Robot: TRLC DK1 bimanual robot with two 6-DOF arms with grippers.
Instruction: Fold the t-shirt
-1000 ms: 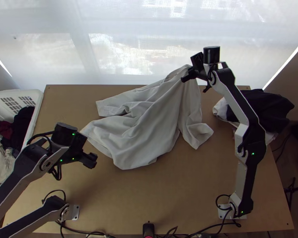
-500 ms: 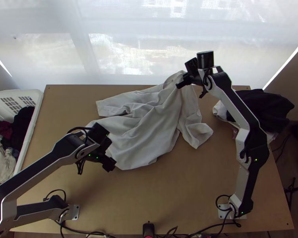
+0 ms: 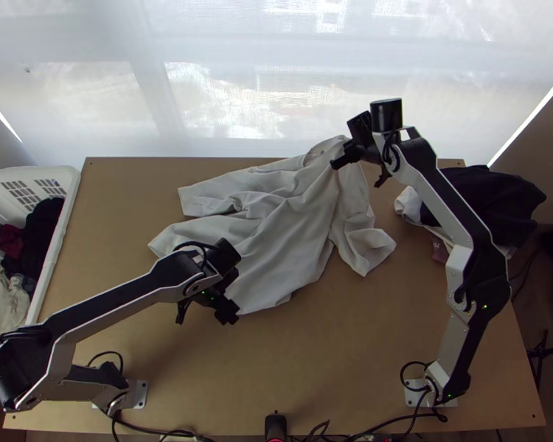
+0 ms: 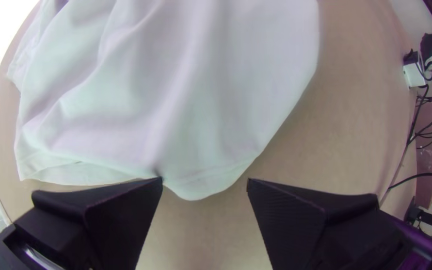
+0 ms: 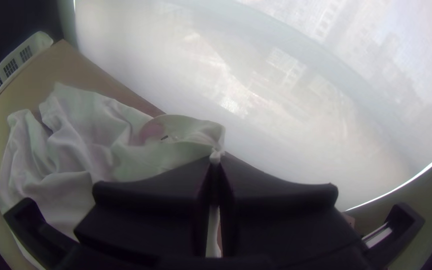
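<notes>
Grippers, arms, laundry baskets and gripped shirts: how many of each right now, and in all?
Grippers: 2, left gripper and right gripper
Arms: 2, left arm and right arm
Laundry basket: 1
Gripped shirt: 1
Total: 6

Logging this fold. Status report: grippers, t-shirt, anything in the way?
Left gripper open by near edge of t-shirt; right gripper shut on it near collar. T-shirt rumpled, not folded. Basket, dark clothes off to sides, seemingly not in way.
</notes>
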